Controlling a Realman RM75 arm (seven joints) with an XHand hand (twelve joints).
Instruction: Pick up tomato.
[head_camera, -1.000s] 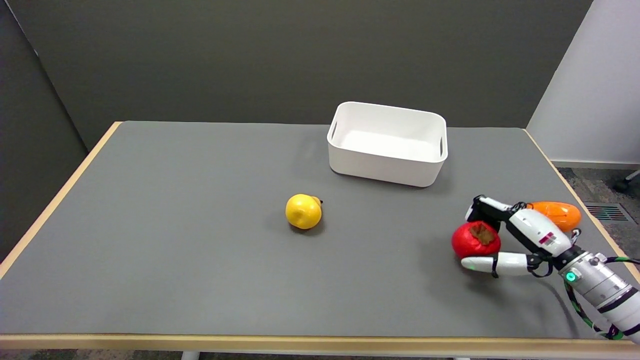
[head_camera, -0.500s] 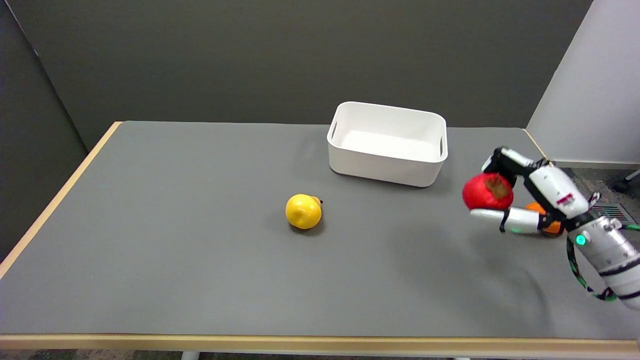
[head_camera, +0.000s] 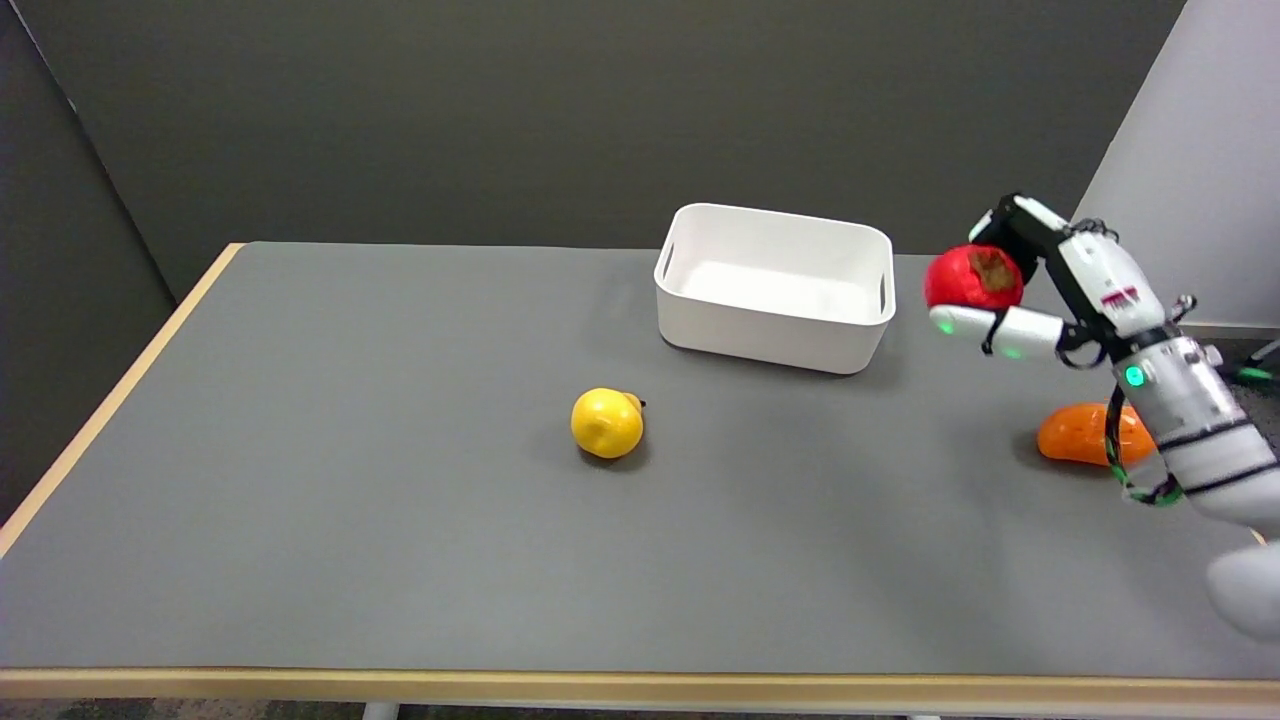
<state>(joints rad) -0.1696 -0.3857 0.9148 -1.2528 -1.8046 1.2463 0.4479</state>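
Observation:
The tomato (head_camera: 968, 277), red with a brown dried stem patch, hangs in the air well above the grey table (head_camera: 400, 520), just right of the white bin. My right hand (head_camera: 1040, 290) grips it, with the thumb under it and the other fingers curled over its top and far side. The arm reaches up from the lower right.
A white rectangular bin (head_camera: 775, 288) stands at the back of the table, left of the held tomato. A yellow round fruit (head_camera: 606, 422) lies near the middle. An orange fruit (head_camera: 1080, 433) lies near the right edge, partly behind my forearm.
My right hand has lifted the tomato off the table and raised it steadily up and back, uncovering the orange fruit behind it. The other things have not moved.

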